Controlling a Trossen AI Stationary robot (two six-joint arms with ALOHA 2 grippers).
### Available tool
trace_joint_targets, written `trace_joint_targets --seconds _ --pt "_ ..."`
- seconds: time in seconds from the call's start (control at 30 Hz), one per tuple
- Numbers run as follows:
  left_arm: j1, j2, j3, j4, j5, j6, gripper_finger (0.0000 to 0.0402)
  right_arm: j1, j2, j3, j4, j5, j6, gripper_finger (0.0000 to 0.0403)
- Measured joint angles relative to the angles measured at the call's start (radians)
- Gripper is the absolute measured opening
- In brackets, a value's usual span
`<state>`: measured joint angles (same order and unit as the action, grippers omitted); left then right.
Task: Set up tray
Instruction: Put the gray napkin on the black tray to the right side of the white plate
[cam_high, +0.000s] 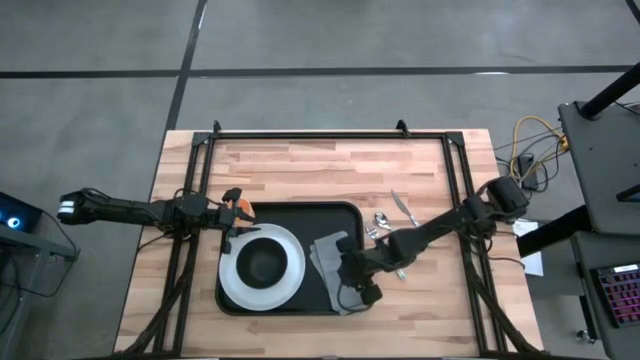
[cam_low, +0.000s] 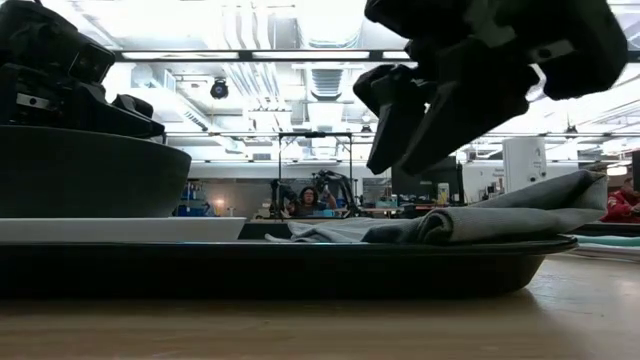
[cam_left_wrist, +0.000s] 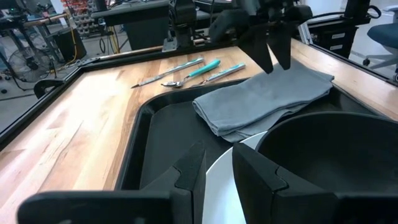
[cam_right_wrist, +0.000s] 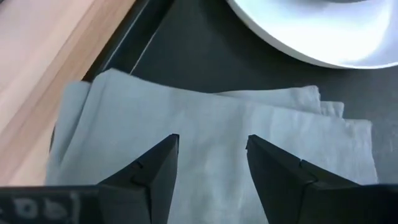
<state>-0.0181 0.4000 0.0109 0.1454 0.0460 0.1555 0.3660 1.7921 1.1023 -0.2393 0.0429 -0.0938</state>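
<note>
The black tray (cam_high: 290, 215) lies mid-table. On its left half sits a white plate (cam_high: 235, 280) with a black bowl (cam_high: 263, 262) on it. A folded grey cloth (cam_high: 330, 252) lies flat on the tray's right part. My right gripper (cam_right_wrist: 211, 155) hangs open above the cloth (cam_right_wrist: 211, 118); the low view shows it (cam_low: 400, 140) clear of the cloth (cam_low: 480, 220). My left gripper (cam_left_wrist: 217, 171) is slightly open over the plate's far-left rim (cam_left_wrist: 221, 186), beside the bowl (cam_left_wrist: 329, 149).
A knife, a spoon and a teal-handled utensil (cam_high: 385, 215) lie on the bare wood just right of the tray's far corner, also seen in the left wrist view (cam_left_wrist: 186, 70). Black frame rails (cam_high: 330, 135) run along the table's far edge and sides. People sit in the room beyond.
</note>
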Motion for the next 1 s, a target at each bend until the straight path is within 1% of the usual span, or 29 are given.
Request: trace_joint_targets --seconds 0.23,0.47,0.6,0.73,0.87,1.0 --pt "0.000 0.000 0.000 0.000 0.000 0.000 0.0062 -0.011 0.054 0.003 0.001 0.001 0.013 0.0168" --pt "0.000 0.000 0.000 0.000 0.000 0.000 0.0062 -0.050 0.123 0.042 0.021 -0.002 0.036 0.0173" --pt "0.000 0.000 0.000 0.000 0.000 0.000 0.0062 -0.083 0.172 0.060 0.016 -0.047 0.079 0.0171" --pt "0.000 0.001 0.000 0.000 0.000 0.000 0.0062 -0.105 0.210 0.086 0.015 -0.058 0.125 0.0167" --pt "0.000 -0.001 0.000 0.000 0.000 0.000 0.0062 -0.122 0.223 0.101 0.022 -0.043 0.191 0.0166" --pt "0.000 -0.001 0.000 0.000 0.000 0.000 0.0062 -0.132 0.219 0.105 0.011 0.025 0.267 0.0166"
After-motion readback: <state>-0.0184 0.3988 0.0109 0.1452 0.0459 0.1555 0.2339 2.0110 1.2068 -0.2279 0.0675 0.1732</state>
